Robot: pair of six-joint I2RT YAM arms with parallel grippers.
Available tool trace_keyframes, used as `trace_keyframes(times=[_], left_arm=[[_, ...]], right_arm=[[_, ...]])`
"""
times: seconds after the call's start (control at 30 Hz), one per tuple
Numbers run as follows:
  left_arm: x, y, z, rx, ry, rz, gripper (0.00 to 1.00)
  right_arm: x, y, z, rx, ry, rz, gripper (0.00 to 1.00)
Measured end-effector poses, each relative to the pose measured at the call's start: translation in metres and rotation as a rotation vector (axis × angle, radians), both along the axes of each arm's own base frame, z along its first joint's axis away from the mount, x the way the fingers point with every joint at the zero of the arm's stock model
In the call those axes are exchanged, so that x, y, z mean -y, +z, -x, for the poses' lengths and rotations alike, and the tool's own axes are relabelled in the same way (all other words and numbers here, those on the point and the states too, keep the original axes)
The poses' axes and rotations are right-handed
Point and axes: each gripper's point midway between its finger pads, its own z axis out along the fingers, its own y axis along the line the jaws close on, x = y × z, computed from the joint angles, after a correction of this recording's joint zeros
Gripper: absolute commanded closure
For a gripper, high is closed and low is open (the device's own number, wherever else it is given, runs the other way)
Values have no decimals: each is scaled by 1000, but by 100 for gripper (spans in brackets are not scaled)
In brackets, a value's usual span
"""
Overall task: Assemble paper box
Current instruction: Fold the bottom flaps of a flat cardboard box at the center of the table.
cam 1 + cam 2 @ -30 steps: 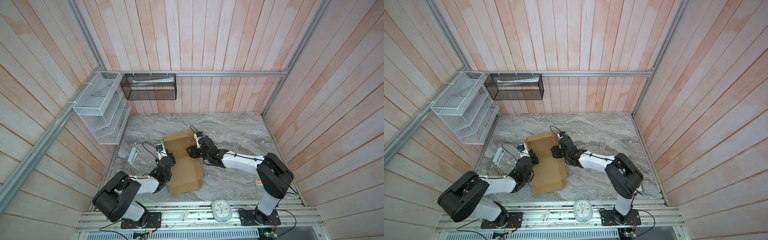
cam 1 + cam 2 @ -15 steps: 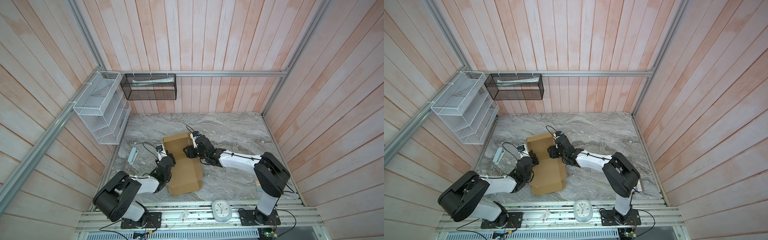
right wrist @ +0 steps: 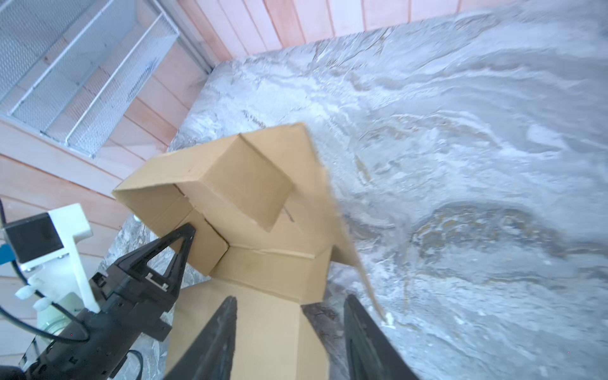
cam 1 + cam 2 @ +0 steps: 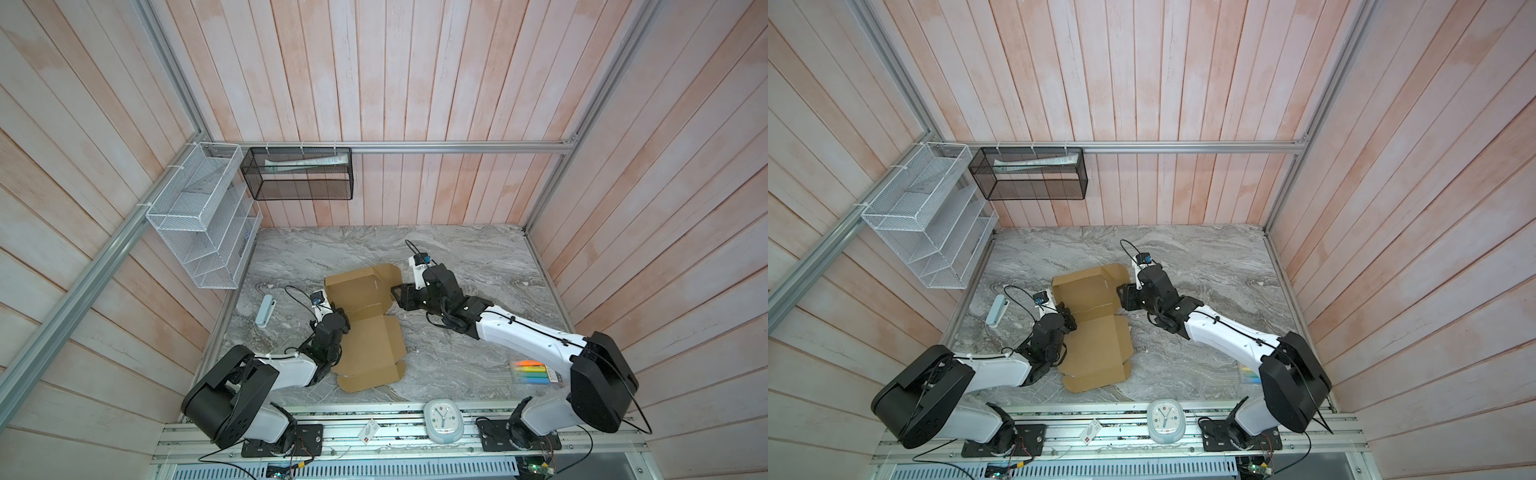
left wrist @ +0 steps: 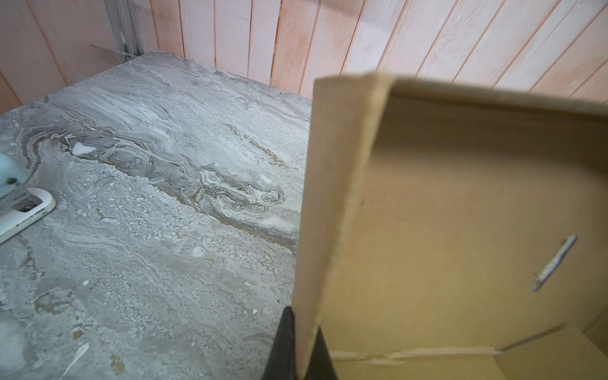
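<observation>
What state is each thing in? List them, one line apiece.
paper box: part-folded, far walls raised, near panels flat on the table.
left gripper: shut on the box's side flap.
right gripper: open, at the box's right edge.
stapler: lying flat.
clock: lying face up.

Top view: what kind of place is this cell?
Probably a purpose-built robot data-collection booth, not a real room: plank walls on aluminium framing, a marble-pattern tabletop, and a mounting rail across the front.
</observation>
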Motion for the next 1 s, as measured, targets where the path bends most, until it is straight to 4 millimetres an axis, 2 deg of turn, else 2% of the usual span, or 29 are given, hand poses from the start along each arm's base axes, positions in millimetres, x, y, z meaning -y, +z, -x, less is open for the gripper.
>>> trace_keyframes(times=[0.1,0.23,0.37,0.47,0.53,0.73,0.87,1.0], left_arm=[[-2,6,1,4,-6,11,100],[-4,11,3,-6,-23,22,100],[-4,11,5,-25,-45,23,100],[-3,6,7,-52,-64,18,100],[-2,5,7,-66,-76,10,100],[4,12,-2,-68,-102,13,100],[11,14,-9,-77,-118,16,100],[15,13,-13,-86,-127,11,100]], right_arm=[[36,8,-16,37,-70,8,50],[73,6,-34,73,-129,57,51],[103,-3,-53,74,-168,94,51],[118,-21,-68,39,-172,124,51],[116,-36,-78,13,-140,150,51],[87,-70,-86,-32,51,199,51],[76,-83,-79,-43,151,195,51],[63,-85,-76,-38,235,180,51]])
